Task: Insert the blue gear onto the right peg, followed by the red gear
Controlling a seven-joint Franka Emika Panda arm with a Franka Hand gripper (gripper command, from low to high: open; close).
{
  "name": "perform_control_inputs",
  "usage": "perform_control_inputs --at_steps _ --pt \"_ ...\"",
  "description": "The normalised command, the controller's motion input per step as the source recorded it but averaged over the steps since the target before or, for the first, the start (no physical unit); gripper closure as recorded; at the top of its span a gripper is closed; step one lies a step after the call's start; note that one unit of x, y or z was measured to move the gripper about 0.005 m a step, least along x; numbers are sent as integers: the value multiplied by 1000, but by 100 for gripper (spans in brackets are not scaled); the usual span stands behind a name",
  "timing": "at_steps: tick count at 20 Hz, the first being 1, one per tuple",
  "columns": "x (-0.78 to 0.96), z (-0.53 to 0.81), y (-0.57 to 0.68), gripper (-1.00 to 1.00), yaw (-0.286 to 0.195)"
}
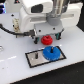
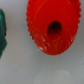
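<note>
The blue gear (image 1: 50,52) lies flat on the grey plate with a black border (image 1: 42,61), on the side toward the exterior view's right; the right peg pokes up through its centre hole. A thin dark pin (image 1: 36,56) stands free on the plate's other side. The red gear (image 1: 46,40) sits just behind the plate, directly under my gripper (image 1: 48,36). In the wrist view the red gear (image 2: 52,27) fills much of the picture, seen from above with its dark centre hole. A dark teal shape (image 2: 2,32) shows at the edge, apart from the gear. The jaws are open and do not yet grip the gear.
The white arm and hand (image 1: 42,20) hang over the back of the white table (image 1: 15,67). A cable (image 1: 10,31) runs along the table at the exterior view's left.
</note>
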Motion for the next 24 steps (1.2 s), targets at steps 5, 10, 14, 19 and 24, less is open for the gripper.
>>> perform_control_inputs --at_steps 5,10,14,19,24 --pt "-56 -14 6 100 0" --pt "-61 -50 4 100 0" --pt "15 155 -25 100 0" --pt "233 613 -46 100 0" --pt "395 606 -106 100 0"
